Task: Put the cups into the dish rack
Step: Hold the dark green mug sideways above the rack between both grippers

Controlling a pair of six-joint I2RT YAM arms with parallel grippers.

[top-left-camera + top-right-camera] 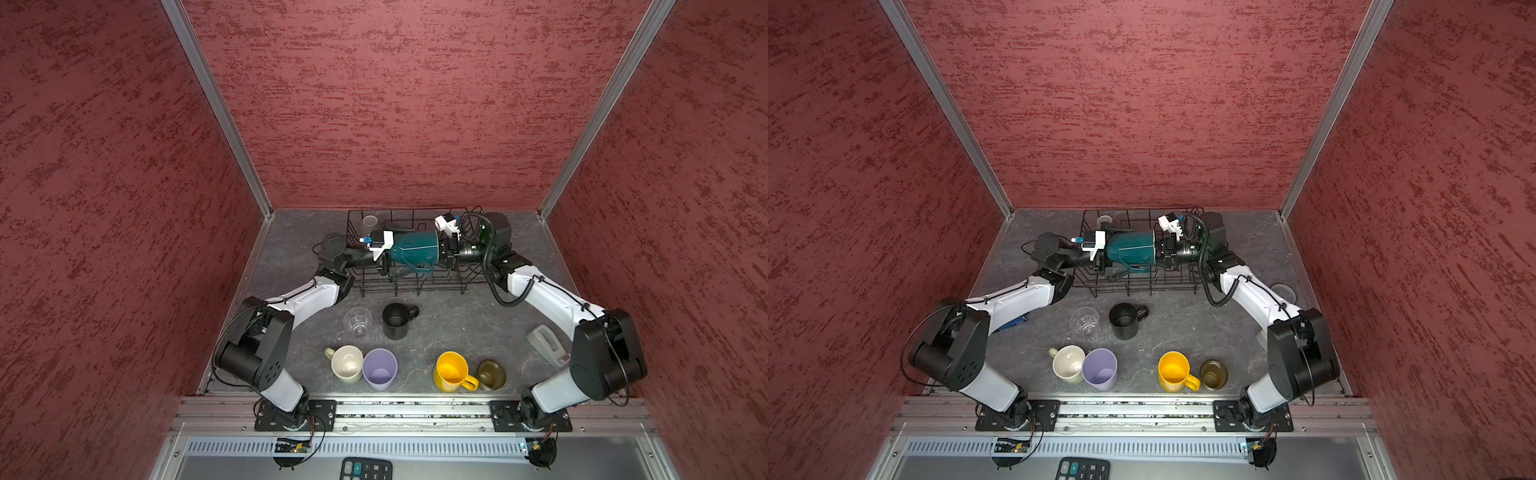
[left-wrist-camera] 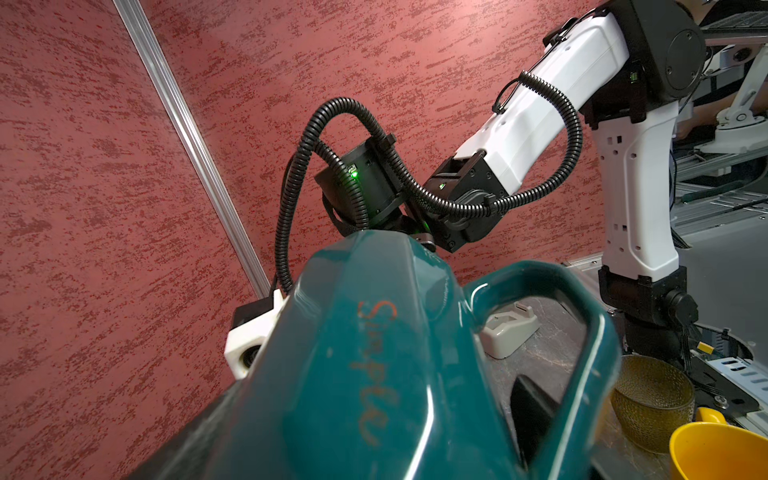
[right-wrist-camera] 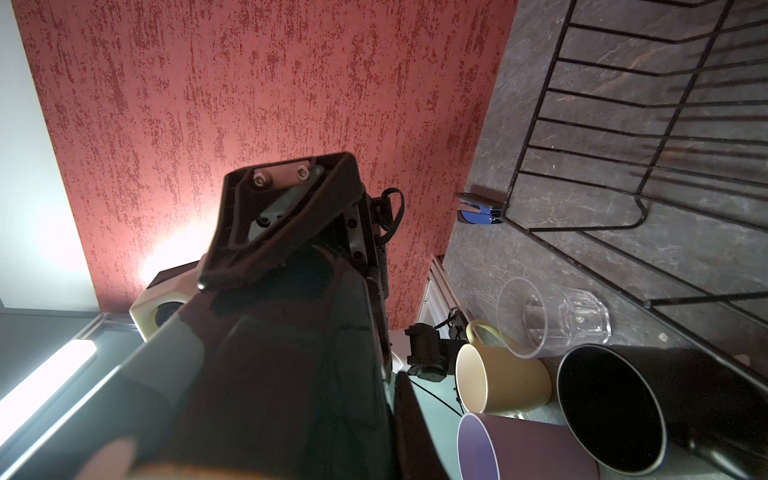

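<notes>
mug point(image 1: 415, 247) pinched tight by right gripper point(image 1: 444, 250); left gripper point(image 1: 385, 255) gapes wide at its base.

Teal mug point(image 2: 374, 353) was glossy glazed ceramic, dish rack point(image 3: 539, 106) was black-coated wire, glass point(image 3: 557, 316) was clear and faceted low down, black mug point(image 3: 681, 395) was matt.

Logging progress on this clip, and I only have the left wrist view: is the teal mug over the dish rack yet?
Observer: Yes, both top views show the teal mug lying sideways above the dish rack.
Operator: Anything loaded already?
Observer: One grey cup sits in its far left corner.
Operator: What remains that I can't see?
Observer: The black mug, clear glass, pale-green mug and lilac tumbler stand on the table.
</notes>
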